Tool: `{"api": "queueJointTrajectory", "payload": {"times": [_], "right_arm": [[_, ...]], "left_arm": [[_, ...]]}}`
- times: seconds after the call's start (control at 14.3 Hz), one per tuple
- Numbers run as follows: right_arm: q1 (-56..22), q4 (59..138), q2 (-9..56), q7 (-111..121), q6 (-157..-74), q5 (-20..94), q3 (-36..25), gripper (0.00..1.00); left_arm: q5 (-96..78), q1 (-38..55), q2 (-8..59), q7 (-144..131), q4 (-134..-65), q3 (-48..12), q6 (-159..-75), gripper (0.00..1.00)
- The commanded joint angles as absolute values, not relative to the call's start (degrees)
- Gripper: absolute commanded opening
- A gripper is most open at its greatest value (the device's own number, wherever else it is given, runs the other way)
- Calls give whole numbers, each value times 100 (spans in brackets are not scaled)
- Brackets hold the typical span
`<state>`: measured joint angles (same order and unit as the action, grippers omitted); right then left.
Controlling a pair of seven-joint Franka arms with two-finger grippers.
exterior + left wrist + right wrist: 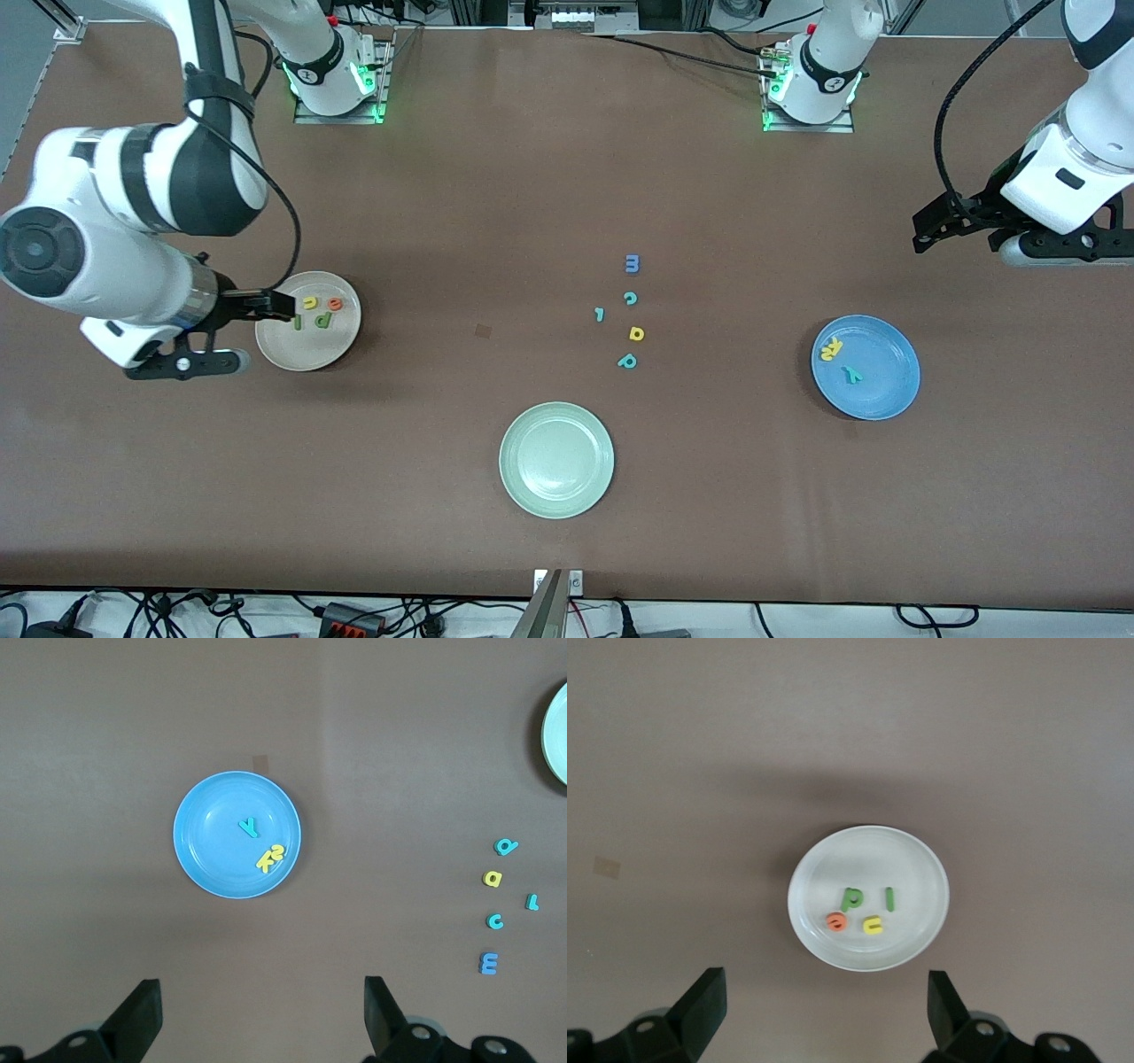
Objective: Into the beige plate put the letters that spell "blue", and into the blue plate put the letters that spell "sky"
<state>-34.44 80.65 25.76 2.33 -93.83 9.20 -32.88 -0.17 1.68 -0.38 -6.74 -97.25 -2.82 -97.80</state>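
The beige plate (pixel 301 351) (pixel 859 859) lies toward the right arm's end of the table. In it are the green "p" (pixel 324 320) (pixel 851 898), green "l" (pixel 299 322) (pixel 890 898), yellow "u" (pixel 310 301) (pixel 873 924) and orange "e" (pixel 335 304) (pixel 836 921). My right gripper (pixel 266 306) (pixel 824 1014) hangs open and empty above that plate's edge. The blue plate (pixel 886 383) (pixel 199 859), toward the left arm's end, holds the yellow "k" (pixel 266 860), the yellow "s" (pixel 277 851) touching it, and the teal "y" (pixel 852 375) (pixel 249 826). My left gripper (pixel 939 226) (pixel 261 1019) is open, raised over bare table near the blue plate.
A pale green plate (pixel 556 459) sits nearest the front camera at mid-table. Loose letters lie in a cluster farther back: blue "m" (pixel 632 263), teal "c" (pixel 630 298), teal "l" (pixel 600 314), yellow "a" (pixel 636 333), and a teal bowl-and-stem letter (pixel 627 361).
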Motion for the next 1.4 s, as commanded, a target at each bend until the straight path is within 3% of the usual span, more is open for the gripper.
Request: {"api": "queueJointTrajectory", "payload": {"times": [0.0,0.21,0.42,0.56,0.98,1.33], "right_arm": [[-3358,7700,2620,273,-9228,941,-3384,100],[-2771,7480,2392,255,-9255,949,-3122,100],[-1289,7497,1874,237,-9202,696,-1701,100],[-872,7541,1610,237,-9211,266,-1197,100],[-106,8112,1099,211,-9483,106,-423,100],[-79,8332,1029,272,-9404,97,-431,100]], "left_arm": [[-70,132,26,-589,-9562,-281,-9633,100],[-70,97,26,-589,-9562,-281,-9581,100],[-70,62,26,-589,-9562,-290,-9536,100],[-79,62,26,-589,-9562,-290,-9536,100],[-79,-9,79,-580,-9554,-290,-9501,100],[-79,-18,79,-580,-9554,-290,-9492,100]]}}
